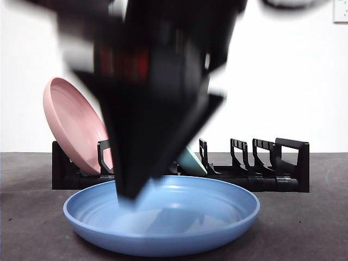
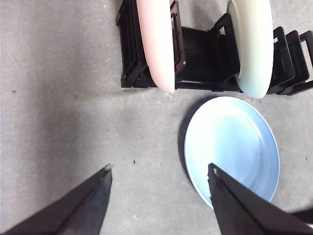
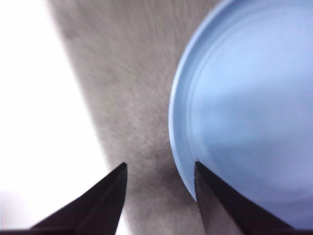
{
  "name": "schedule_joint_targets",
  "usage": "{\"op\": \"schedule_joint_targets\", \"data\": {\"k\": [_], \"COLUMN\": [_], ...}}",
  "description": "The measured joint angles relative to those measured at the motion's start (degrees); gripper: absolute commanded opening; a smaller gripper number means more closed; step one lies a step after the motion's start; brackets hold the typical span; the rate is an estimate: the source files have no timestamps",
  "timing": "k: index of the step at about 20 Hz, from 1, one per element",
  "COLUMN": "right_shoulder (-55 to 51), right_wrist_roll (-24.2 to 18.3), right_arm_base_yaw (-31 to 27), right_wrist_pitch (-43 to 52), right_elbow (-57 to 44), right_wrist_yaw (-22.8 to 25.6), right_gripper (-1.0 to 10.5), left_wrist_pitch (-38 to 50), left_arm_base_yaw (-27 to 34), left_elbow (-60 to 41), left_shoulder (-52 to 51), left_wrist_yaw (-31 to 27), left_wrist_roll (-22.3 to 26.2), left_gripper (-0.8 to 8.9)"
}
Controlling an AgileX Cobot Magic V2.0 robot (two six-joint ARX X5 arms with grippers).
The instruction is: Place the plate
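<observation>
A blue plate (image 1: 179, 223) lies flat on the dark table in front of the rack. It also shows in the left wrist view (image 2: 232, 147) and the right wrist view (image 3: 249, 98). My right gripper (image 3: 159, 166) is open and low at the plate's rim, one jaw over the plate and one over the table. In the front view it shows as the big blurred dark arm (image 1: 130, 190) pulling away from the plate. My left gripper (image 2: 159, 169) is open and empty, high above the table beside the plate.
A black slotted rack (image 1: 261, 166) stands behind the plate. It holds a pink plate (image 1: 70, 125) at its left end and a pale green plate (image 1: 191, 162) near the middle. Both also show in the left wrist view, pink (image 2: 156, 44) and pale green (image 2: 254, 44).
</observation>
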Motion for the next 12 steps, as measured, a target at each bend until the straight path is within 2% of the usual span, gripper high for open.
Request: {"op": "schedule_joint_targets", "data": {"k": [4,8,12], "right_shoulder": [-13.6,-25.1,-31.8], "right_wrist_roll": [6.9,13.7,16.2], "right_arm_base_yaw": [-3.3,-6.6,-8.1], "right_wrist_pitch": [-5.1,-8.4,-8.5], "right_elbow": [0.8,0.8,0.8], "right_wrist_yaw": [-0.2,0.0,1.8], "right_gripper": [2.3,2.3,2.3], "left_wrist_pitch": [0.7,1.9,1.9], "left_arm_base_yaw": [-0.2,-3.0,-7.6], "left_elbow": [0.1,3.8,13.4], "left_shoulder": [0.6,6.7,16.9], "left_wrist_yaw": [0.0,-0.1,-6.0], "left_wrist_roll": [-2.9,-4.7,-5.4], "left_gripper": [3.12,3.12,3.09]}}
